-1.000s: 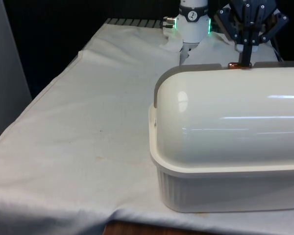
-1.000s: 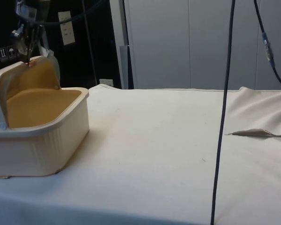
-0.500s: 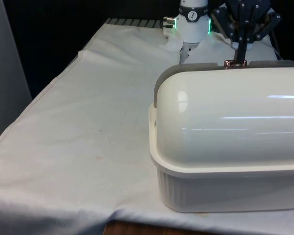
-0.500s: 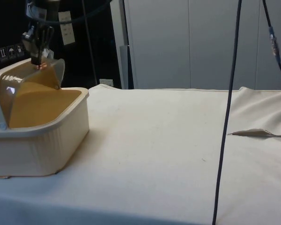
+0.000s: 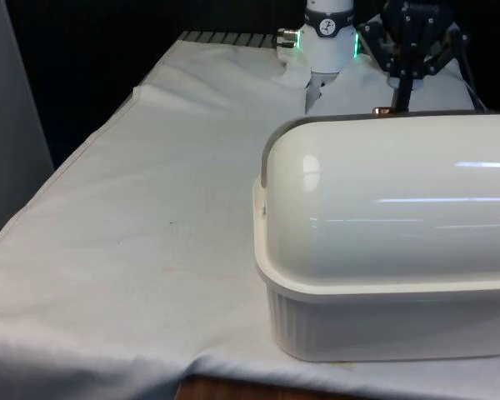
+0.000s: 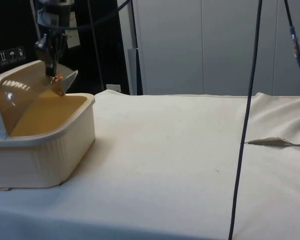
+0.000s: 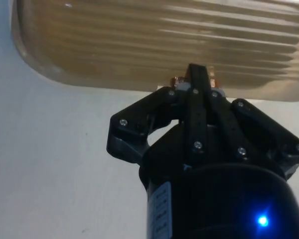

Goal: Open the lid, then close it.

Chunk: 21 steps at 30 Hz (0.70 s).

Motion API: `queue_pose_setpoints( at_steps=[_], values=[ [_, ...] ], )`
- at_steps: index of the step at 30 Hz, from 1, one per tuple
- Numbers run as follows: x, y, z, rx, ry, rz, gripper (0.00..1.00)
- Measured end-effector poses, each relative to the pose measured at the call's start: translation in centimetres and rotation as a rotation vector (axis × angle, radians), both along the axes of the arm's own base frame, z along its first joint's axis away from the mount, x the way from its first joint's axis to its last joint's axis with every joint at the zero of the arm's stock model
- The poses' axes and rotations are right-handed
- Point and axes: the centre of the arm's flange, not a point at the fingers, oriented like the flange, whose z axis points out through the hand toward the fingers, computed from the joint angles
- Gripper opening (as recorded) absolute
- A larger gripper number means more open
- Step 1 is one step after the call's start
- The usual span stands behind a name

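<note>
So we saw the table (image 6: 180,165) under its white cloth, and the cream bread box (image 5: 383,317) sat at its near edge, toward the front view's right corner. Its domed lid (image 6: 25,95) was partway up, tan inside showing in the side view. The gripper (image 6: 55,77) had its fingers pinched together on the little copper handle (image 7: 182,79) at the lid's edge.
</note>
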Motion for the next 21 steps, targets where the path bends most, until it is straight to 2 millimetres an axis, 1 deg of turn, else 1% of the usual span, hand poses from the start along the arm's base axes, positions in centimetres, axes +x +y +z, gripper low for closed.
queue_pose_setpoints(
  at_steps=[6, 13, 21],
  values=[
    [-0.8, 0.0, -0.5, -0.004, 0.033, -0.002, 0.00],
    [-1.8, 0.0, -1.6, -0.012, 0.100, -0.009, 0.00],
    [-2.5, 0.0, -2.8, -0.016, 0.143, -0.011, 0.00]
  ],
)
